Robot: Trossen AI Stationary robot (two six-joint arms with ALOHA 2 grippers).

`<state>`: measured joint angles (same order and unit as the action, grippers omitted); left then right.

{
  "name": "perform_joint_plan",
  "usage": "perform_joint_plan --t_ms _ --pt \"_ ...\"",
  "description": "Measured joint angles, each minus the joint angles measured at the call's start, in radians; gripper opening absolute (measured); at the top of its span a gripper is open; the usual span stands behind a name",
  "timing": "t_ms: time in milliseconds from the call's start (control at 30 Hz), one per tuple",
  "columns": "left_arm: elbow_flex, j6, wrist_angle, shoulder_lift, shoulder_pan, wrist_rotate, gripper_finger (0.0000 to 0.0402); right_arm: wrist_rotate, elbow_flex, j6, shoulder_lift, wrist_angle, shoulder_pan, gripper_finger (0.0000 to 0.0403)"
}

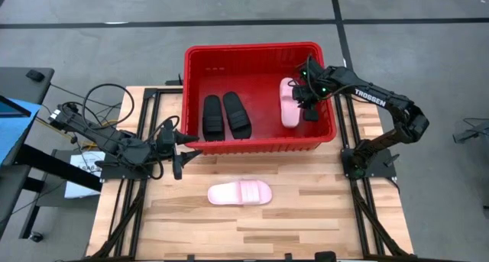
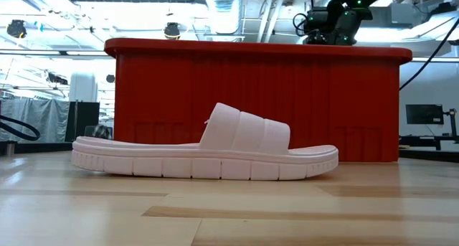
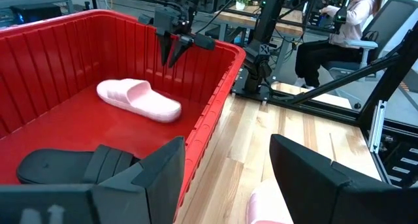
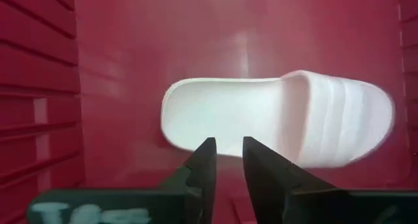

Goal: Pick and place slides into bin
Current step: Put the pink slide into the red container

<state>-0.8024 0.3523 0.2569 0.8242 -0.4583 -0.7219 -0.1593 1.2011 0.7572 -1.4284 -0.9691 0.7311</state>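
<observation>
One pale pink slide lay on the surface near the red bin; it looked light and springy, best pinched at its strap. The right tool, slightly parted, held nothing above its binned mate. The left tool stood wide, empty.

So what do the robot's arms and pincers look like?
Both arms are dark, nearly black, and built of jointed segments. The right arm has white "TROSSEN" lettering along it and small green lights near its wrist. The left arm trails thin black cables behind it. Each ends in a pincer: the right pincer has two slim dark fingers, the left pincer two broad, flat black ones.
</observation>
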Motion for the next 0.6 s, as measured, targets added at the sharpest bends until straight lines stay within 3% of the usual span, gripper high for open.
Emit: perform_joint_plan --t_ms 600 --pt "0.0 0.0 0.0 0.0 0.0 0.011 0.0215 0.022 0.001 -0.006 0.016 -0.003 -0.039 0.0075"
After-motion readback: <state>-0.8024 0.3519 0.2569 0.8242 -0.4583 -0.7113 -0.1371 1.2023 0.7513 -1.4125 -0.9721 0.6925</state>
